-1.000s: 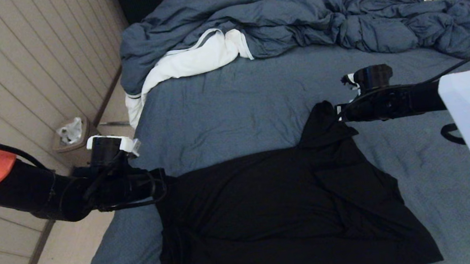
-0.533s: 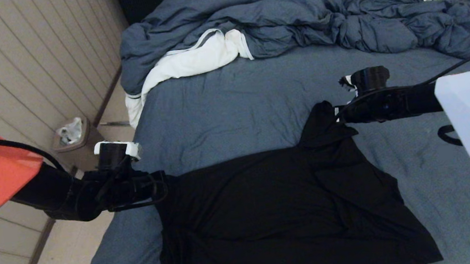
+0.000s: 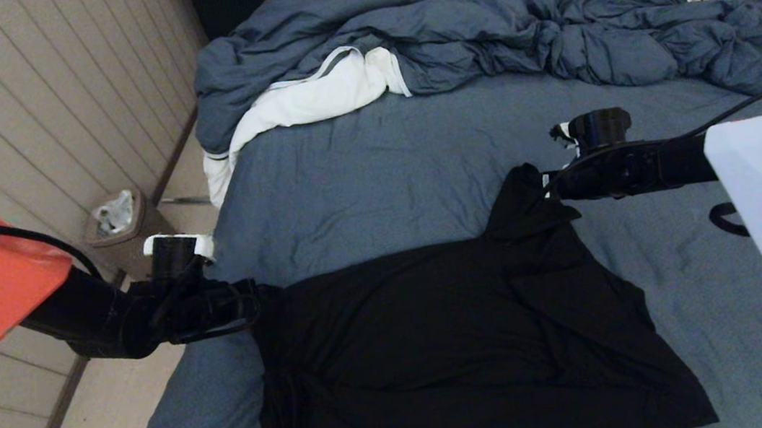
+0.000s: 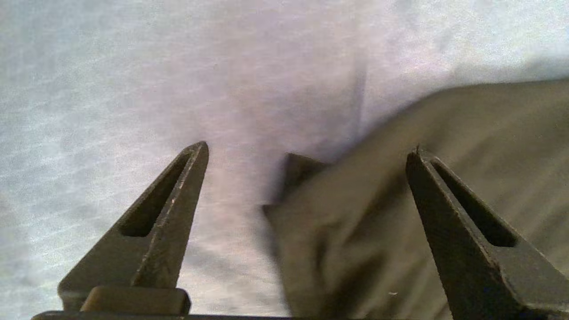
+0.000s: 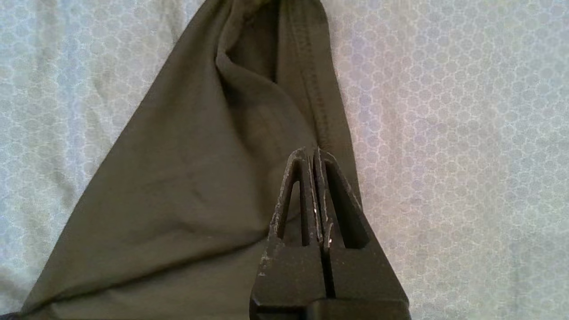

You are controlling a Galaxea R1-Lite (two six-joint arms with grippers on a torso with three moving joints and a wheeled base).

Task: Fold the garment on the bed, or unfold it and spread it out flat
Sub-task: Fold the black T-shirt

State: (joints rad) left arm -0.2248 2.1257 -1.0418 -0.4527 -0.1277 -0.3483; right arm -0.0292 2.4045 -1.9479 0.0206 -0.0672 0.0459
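Black thin-jersey T-shirt (image 3: 456, 350) spread on near part of slate-blue bed (image 3: 375, 164). Left gripper (image 4: 306, 151) gaping wide at left corner; right gripper (image 5: 313, 153) pinched on far-right corner.

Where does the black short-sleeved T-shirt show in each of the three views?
Head view: the black T-shirt lies spread on the near part of the slate-blue bed sheet, between the open left gripper and the shut right gripper.
Left wrist view: its corner fills the lower right, between the spread fingers.
Right wrist view: a raised fold runs from the top centre to the lower left.
Shared landmark: the bed sheet.
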